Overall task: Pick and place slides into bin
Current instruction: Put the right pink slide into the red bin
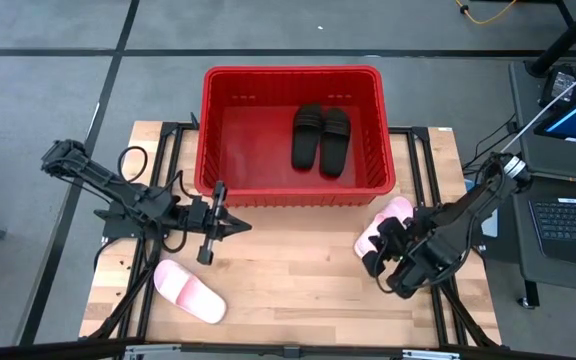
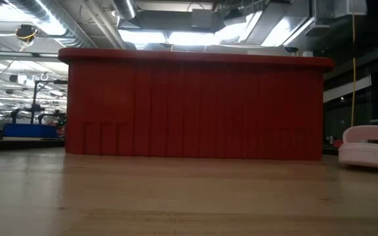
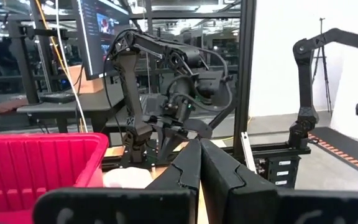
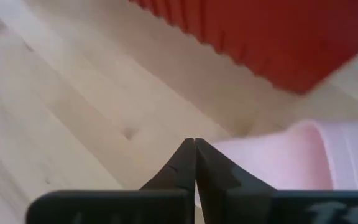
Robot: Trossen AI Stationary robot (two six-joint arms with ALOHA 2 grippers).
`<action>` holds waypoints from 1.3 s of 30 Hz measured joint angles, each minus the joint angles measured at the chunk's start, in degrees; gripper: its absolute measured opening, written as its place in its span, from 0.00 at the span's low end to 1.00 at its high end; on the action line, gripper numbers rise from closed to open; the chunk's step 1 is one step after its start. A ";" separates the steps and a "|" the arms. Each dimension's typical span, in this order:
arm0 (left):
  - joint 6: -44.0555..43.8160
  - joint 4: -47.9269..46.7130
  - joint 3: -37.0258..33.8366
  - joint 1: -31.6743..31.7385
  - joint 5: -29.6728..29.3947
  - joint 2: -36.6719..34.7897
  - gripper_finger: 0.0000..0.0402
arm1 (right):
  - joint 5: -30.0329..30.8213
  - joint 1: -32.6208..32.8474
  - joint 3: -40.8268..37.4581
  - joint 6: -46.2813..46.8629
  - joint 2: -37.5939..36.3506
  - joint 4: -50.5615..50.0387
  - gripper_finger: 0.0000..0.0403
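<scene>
Two black slides (image 1: 321, 138) in bin (image 1: 224, 182), pink slide (image 1: 190, 291) near left, another (image 1: 386, 222) beside right gripper (image 1: 380, 262); both grippers' jaws closed, empty; left gripper (image 1: 236, 227) idle; risk: closed jaws shove slide away.

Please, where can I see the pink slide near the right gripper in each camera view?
High view: pink slide right of centre, just beyond the right gripper.
Low view: at the right edge.
Left wrist view: pale patch, low centre.
Right wrist view: lower right.
Shared landmark: the red bin.
</scene>
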 joint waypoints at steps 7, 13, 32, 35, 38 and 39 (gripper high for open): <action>-1.38 -0.04 0.00 0.54 -0.02 0.00 0.02 | -6.07 0.00 -5.78 5.38 -2.39 -1.60 0.04; -1.38 -0.05 0.00 0.52 -0.05 0.00 0.01 | -10.31 0.00 -8.78 15.81 -2.41 -9.91 0.04; -0.90 -0.55 0.00 1.83 -0.15 0.00 0.01 | -17.11 -0.01 -10.45 19.49 -2.33 -11.21 0.32; -0.90 -0.57 0.00 2.43 -0.17 0.00 0.02 | -17.13 0.00 -13.02 19.77 -2.33 -9.83 0.36; -0.90 -0.55 0.00 2.88 -0.09 0.00 0.02 | -17.13 -0.02 -16.55 20.40 -2.31 -6.17 0.37; -0.90 -0.55 0.00 3.04 -0.02 0.00 0.02 | -17.13 -0.02 -17.67 20.61 -2.30 -5.13 0.37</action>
